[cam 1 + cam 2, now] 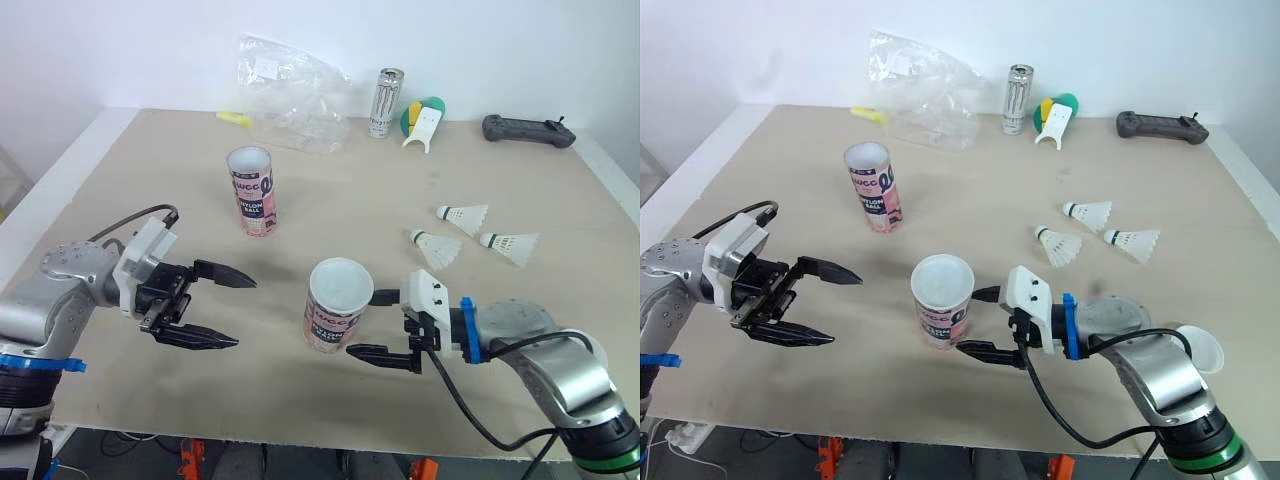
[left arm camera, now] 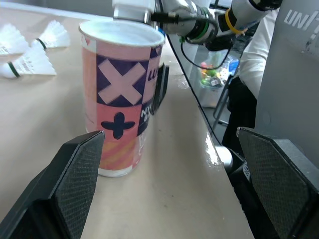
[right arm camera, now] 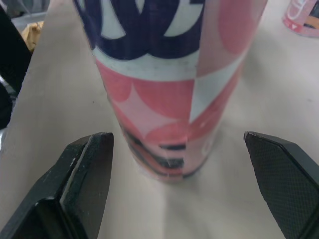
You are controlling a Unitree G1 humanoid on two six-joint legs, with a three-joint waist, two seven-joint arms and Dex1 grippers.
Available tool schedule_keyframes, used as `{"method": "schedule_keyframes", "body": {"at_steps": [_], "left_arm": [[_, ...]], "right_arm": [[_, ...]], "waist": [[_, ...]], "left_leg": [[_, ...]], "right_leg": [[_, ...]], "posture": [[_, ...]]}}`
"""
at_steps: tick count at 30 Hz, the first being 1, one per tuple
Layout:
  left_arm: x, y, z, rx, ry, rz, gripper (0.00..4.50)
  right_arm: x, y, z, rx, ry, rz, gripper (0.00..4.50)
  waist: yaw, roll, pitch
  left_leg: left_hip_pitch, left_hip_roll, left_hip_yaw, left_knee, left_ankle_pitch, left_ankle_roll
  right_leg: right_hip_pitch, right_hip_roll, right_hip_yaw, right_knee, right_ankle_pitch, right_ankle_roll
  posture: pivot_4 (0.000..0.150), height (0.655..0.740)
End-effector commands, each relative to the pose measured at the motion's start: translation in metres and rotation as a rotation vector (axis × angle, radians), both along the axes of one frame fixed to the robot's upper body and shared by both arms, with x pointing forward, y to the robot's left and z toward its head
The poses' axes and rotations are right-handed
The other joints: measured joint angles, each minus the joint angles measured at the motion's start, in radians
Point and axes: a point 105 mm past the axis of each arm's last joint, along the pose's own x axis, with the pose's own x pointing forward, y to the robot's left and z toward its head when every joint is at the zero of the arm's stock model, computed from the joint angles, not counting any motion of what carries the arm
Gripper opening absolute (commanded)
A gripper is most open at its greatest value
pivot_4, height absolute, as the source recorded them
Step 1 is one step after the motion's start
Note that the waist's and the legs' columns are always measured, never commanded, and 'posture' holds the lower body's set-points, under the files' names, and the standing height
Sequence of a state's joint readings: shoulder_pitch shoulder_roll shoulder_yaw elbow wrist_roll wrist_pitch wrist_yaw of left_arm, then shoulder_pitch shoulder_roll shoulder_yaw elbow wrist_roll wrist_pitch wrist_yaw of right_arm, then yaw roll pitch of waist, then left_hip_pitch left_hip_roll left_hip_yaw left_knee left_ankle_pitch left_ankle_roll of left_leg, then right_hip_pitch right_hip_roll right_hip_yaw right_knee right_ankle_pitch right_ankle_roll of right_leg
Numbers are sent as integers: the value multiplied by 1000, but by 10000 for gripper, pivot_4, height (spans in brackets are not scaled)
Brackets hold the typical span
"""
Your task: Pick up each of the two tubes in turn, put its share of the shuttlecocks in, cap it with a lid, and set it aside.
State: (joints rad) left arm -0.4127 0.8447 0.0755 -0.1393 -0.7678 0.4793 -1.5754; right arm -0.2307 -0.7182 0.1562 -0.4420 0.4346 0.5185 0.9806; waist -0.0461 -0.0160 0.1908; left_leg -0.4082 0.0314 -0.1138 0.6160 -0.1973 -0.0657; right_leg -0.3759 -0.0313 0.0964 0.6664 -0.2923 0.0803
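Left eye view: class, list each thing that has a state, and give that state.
Near tube: upright, uncapped.
Far tube: upright, uncapped.
Shuttlecocks: lying on the table, outside both tubes.
Left pincer: open, holding nothing.
Right pincer: open around near tube.
Can: upright.

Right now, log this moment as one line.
right gripper: open, straddling near tube | left gripper: open, apart, facing it | far tube: upright, untouched | shuttlecocks: three loose on table
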Motion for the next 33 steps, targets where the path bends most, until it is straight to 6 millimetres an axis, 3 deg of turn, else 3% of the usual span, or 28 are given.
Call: {"method": "schedule_keyframes", "body": {"at_steps": [1, 6, 20, 25, 28, 33], "left_arm": [[-4, -1, 17, -50, -33, 12, 44398], [-8, 1, 3, -28, -12, 10, 44398], [-10, -3, -9, -19, 13, 15, 44398], [-9, -5, -11, -15, 12, 5, 45000], [-5, -11, -12, -17, 5, -15, 45000], [14, -35, 7, -141, 30, -4, 45000]], "right_arm": [[1, 8, 4, 30, -27, 22, 45000], [2, 19, -1, 56, -14, 50, 45000], [10, 35, -4, 124, -1, 68, 45000], [8, 30, 1, 141, 5, 59, 26263], [9, 24, 13, 163, -12, 39, 26263], [15, -2, 44, 217, -97, -68, 26263]], "waist": [[-1, 0, 0], [-2, 0, 0], [-2, 0, 0], [-1, 0, 0], [0, 0, 0], [3, 0, 1]], "left_leg": [[0, 0, 0, 0, 0, 0], [0, 0, 0, 0, 0, 0], [0, 0, 0, 0, 0, 0], [0, 0, 0, 0, 0, 0], [0, 0, 0, 0, 0, 0], [-1, 0, 0, 1, 0, 0]], "right_leg": [[0, 0, 0, 0, 0, 0], [0, 0, 1, 0, 0, 0], [-1, 0, 0, 0, 2, -4], [-1, 0, 0, 0, 2, -4], [0, 0, 0, 0, 3, -4], [0, 0, 0, 0, 3, -3]], "posture": [[1500, 7400], [1500, 7400], [1500, 7400], [1500, 7400], [1500, 7400], [1500, 7400]]}}
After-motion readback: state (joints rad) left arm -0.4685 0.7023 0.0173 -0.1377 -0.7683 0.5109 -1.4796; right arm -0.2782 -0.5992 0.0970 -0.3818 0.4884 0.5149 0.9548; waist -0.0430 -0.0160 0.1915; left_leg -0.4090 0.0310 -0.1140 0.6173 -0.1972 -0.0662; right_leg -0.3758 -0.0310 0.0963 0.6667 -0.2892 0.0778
